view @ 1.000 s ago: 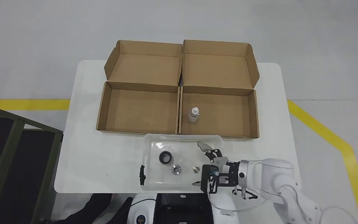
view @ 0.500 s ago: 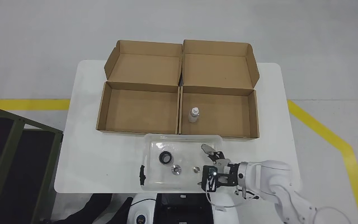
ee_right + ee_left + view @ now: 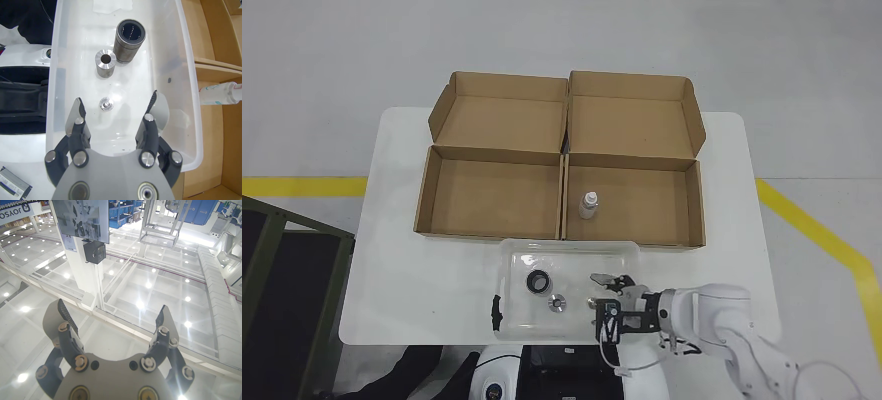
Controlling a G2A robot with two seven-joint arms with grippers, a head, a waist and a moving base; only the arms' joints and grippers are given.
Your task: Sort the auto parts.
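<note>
A clear plastic tray (image 3: 514, 258) near the table's front edge holds a dark linear bearing (image 3: 129, 40), a silver bushing (image 3: 105, 65) and a small silver disc (image 3: 106, 104). From above I see the bearing (image 3: 538, 283), the bushing (image 3: 557, 303) and the disc (image 3: 593, 302). My right gripper (image 3: 117, 97) hangs open inside the tray, its fingertips on either side of the disc and a little short of it. It sits over the tray's right half (image 3: 600, 303). My left gripper (image 3: 112, 304) is open and empty, pointing up at a ceiling.
Two open cardboard boxes stand behind the tray, the left box (image 3: 490, 196) bare and the right box (image 3: 642, 205) holding a white bottle (image 3: 587, 205). A small black piece (image 3: 496, 312) lies at the tray's left end. White table (image 3: 422, 285) surrounds them.
My right gripper has moved down toward the small silver disc. The parts have stayed in place.
</note>
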